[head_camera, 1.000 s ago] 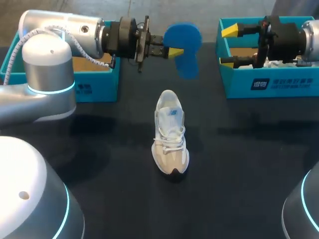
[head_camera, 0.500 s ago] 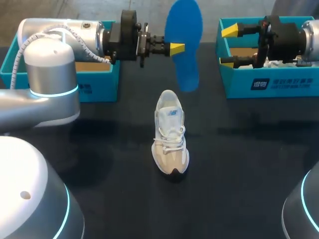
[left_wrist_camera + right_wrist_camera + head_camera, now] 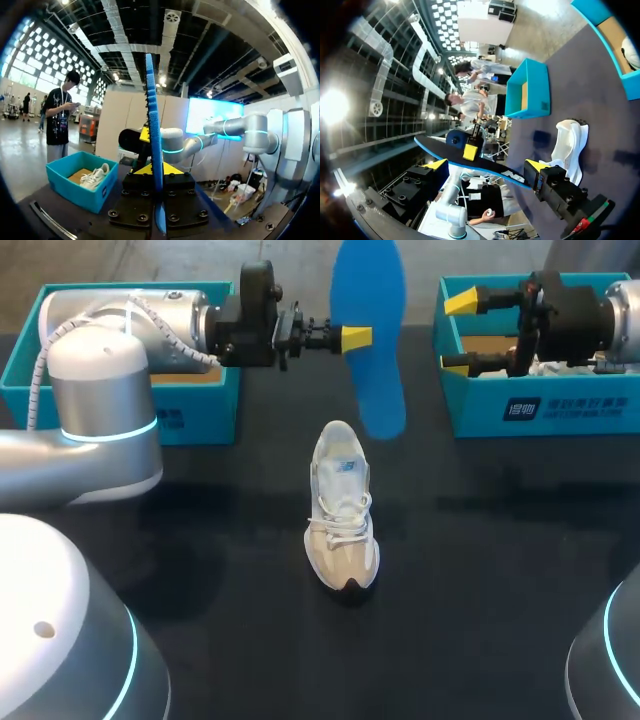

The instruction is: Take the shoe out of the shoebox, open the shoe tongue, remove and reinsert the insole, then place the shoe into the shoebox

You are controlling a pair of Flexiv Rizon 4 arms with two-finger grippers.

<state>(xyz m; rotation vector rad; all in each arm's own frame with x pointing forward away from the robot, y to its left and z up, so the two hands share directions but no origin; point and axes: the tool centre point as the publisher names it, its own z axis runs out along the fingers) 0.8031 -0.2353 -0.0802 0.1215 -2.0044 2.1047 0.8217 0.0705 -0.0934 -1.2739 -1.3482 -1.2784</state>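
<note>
Blue insole (image 3: pixel 368 330): stands up tall, long way up and down.
Left gripper (image 3: pixel 355 338): 2 fingers pinch its middle, 1 each side.
Right gripper (image 3: pixel 458 333): fingers wide apart.

Silver-grey arms (image 3: pixel 100 370) with glowing cyan joint rings, a white cable (image 3: pixel 150 312), black hands (image 3: pixel 352 338) tipped yellow.

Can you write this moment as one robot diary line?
left gripper: shut on flat blue foam insole, held aloft | right gripper: open, at right teal cardboard shoebox | white-and-beige lace-up sneaker: on black table
</note>
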